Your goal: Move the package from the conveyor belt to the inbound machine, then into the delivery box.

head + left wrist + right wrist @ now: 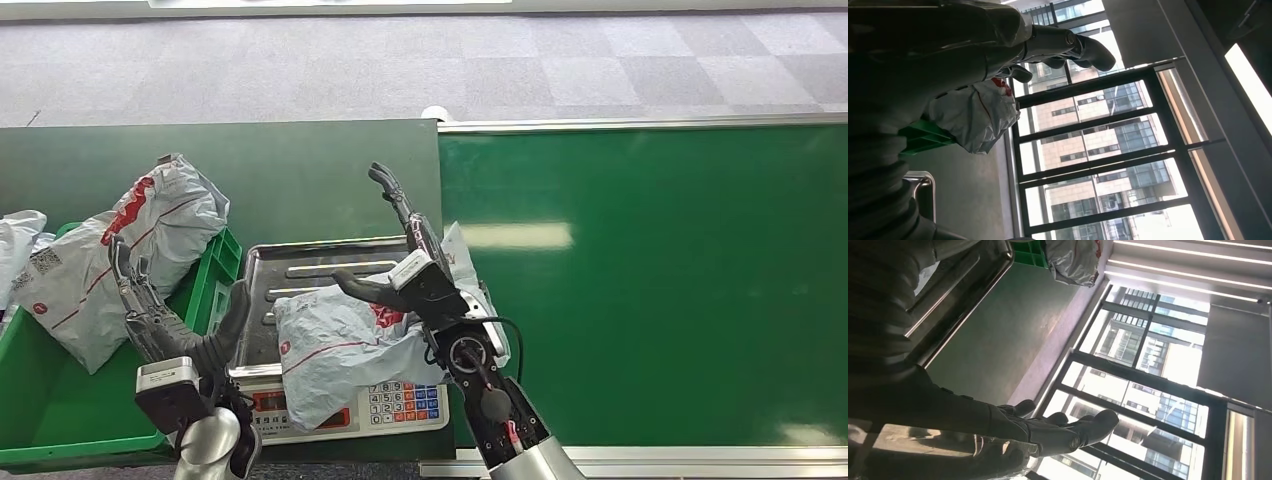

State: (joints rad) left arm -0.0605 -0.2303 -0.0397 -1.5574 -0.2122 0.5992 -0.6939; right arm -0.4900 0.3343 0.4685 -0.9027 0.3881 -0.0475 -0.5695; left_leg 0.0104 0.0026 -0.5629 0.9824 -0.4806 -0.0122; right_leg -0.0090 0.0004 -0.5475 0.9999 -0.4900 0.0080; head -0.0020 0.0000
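A grey package with red print [340,350] lies across the metal tray [300,260] of the weighing machine, drooping over its front. Just above the package's right end, my right hand [415,270] is open, fingers stretched up and away, thumb out to the left; the right wrist view shows the hand [1048,432] with its fingers straight and nothing in them. My left hand [165,325] stands open between the tray and the green box [60,400], fingers pointing up. A second grey package [130,250] leans on the box's far wall and also appears in the left wrist view [975,112].
The machine's keypad and red display [405,400] face me below the tray. The dark green conveyor belt [650,280] stretches to the right, framed by a metal rail. More grey bags [20,235] sit at the far left of the box. Grey carpet lies beyond.
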